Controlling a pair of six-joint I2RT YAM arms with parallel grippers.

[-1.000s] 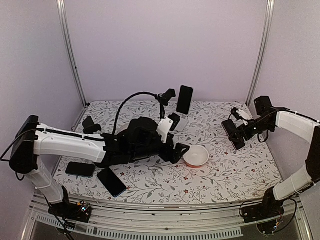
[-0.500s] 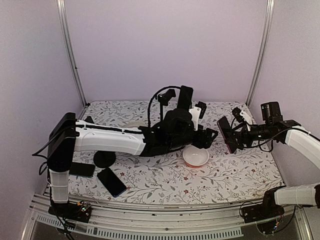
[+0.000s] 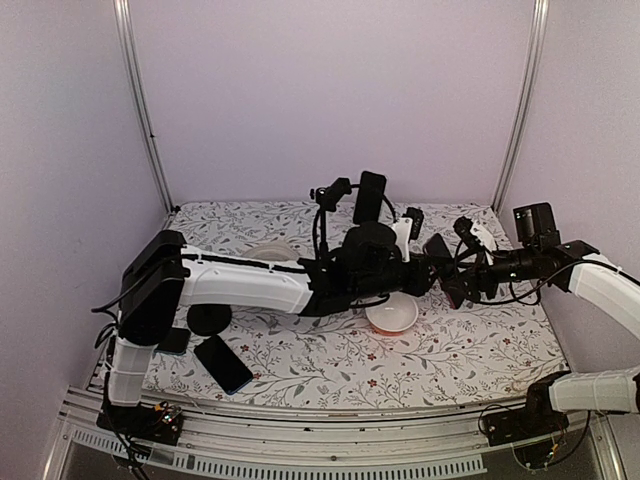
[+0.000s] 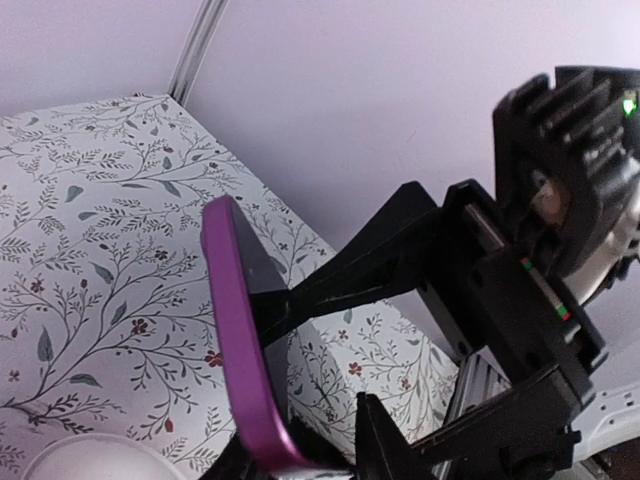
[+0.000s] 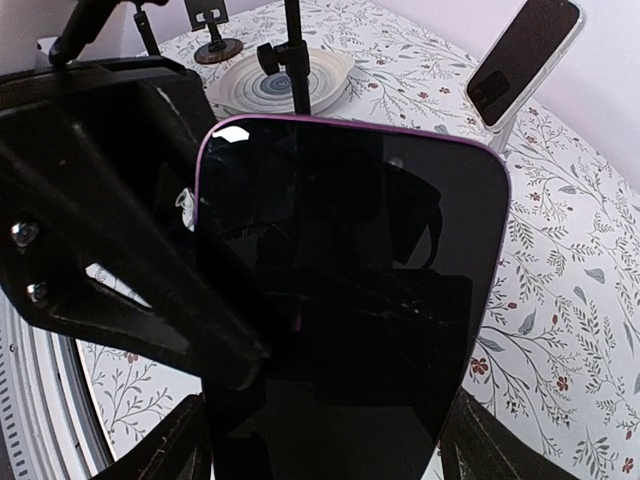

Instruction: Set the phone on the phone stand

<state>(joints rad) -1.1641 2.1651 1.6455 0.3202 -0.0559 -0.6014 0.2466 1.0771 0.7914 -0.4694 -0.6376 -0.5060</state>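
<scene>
A purple-edged phone (image 3: 437,250) with a black screen (image 5: 350,250) hangs in the air above the table's right half. My right gripper (image 5: 330,440) is shut on it across its width, a finger on each long edge. From the left, my left gripper (image 3: 430,272) meets it, and its fingers (image 4: 380,440) are closing on the phone's lower end (image 4: 235,320). A black gooseneck phone stand with a clamp head (image 3: 332,190) rises at the back centre, and its base is hidden behind my left arm.
A white stand (image 3: 362,245) at the back holds another black phone (image 3: 368,197). A white bowl (image 3: 392,315) sits under the left wrist. A plate (image 3: 268,250) lies behind the left arm. A dark phone (image 3: 222,363) and a round black base (image 3: 208,318) are at the front left.
My left arm swung right from the table's middle to the phone and is closing its fingers on it. The right gripper carried the phone left to meet it.
</scene>
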